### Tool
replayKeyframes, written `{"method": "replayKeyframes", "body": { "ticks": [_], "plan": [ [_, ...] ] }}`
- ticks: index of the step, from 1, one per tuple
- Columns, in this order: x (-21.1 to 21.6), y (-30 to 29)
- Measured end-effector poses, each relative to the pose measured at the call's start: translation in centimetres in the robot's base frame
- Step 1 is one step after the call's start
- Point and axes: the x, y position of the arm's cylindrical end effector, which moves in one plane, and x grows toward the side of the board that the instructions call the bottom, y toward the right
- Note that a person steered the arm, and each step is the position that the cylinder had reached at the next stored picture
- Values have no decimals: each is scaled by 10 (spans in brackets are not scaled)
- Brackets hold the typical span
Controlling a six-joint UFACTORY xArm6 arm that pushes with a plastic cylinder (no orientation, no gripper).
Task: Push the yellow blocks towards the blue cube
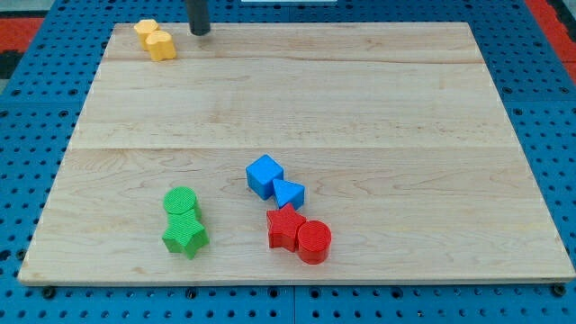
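Two yellow blocks lie touching at the view's top left: a small one (pixel 146 30) and a heart-like one (pixel 161 45) just below and to its right. The blue cube (pixel 265 175) sits low in the middle, with a blue triangular block (pixel 289 193) touching its lower right. My tip (pixel 199 31) is at the top edge of the board, a short way to the right of the yellow blocks and apart from them.
A red star block (pixel 285 228) and a red cylinder (pixel 314 241) sit just below the blue blocks. A green cylinder (pixel 181 202) and a green star block (pixel 185 237) lie lower left. The wooden board (pixel 360 108) rests on a blue pegboard.
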Motion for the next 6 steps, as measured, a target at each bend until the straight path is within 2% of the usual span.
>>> {"method": "replayKeyframes", "body": {
  "ticks": [2,3,4,5,6],
  "plan": [
    [1,-94],
    [14,-121],
    [26,-76],
    [33,15],
    [74,37]
  ]
}}
